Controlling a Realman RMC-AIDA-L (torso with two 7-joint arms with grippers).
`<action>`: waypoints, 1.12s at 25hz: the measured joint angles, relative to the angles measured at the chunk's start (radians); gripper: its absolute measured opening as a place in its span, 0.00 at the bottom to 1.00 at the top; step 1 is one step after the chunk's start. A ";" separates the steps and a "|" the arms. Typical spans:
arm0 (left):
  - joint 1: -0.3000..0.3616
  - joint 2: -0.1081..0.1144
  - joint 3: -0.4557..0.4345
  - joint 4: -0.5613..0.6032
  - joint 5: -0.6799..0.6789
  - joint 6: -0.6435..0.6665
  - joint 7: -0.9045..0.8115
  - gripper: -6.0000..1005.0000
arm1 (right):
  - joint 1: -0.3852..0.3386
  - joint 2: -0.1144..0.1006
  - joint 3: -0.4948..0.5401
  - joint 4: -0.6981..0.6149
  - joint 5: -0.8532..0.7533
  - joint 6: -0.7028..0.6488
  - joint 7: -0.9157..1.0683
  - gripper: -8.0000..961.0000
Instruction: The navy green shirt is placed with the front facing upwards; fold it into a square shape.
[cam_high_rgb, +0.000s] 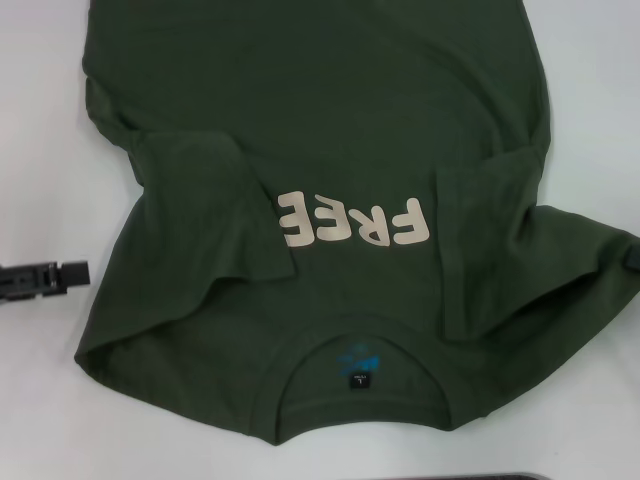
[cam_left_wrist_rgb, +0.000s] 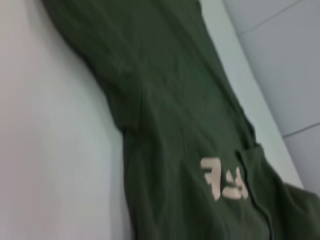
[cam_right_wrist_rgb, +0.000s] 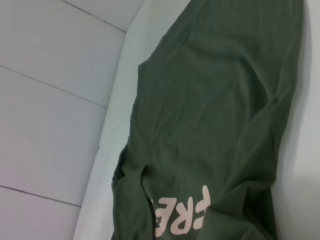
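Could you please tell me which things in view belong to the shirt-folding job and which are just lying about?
Belongs to the job:
- navy green shirt, front up, both sleeves folded inward
- left end effector, beside the shirt, apart from it
- right end effector, at the shirt's sleeve

Just there:
- white table under the shirt
- dark object at the near edge, unidentifiable

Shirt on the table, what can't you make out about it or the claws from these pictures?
- Shirt hem: cut off by head view's top edge.
- Neck tag print: too small to read.
- Lettering: blurred in left wrist view.
- Left claw: mostly cut off by the edge.
- Right claw: only its tip seen, at head view's right edge.
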 joint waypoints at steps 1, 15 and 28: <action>-0.004 0.002 0.000 0.001 0.017 0.009 -0.006 0.82 | 0.000 0.000 -0.001 0.000 0.000 0.000 0.000 0.02; -0.054 -0.004 0.004 -0.003 0.187 0.015 -0.045 0.80 | 0.002 0.001 0.001 -0.003 0.004 0.000 0.000 0.02; -0.055 -0.025 0.011 -0.007 0.237 0.007 -0.051 0.78 | 0.002 -0.001 0.004 -0.003 0.004 -0.002 0.001 0.02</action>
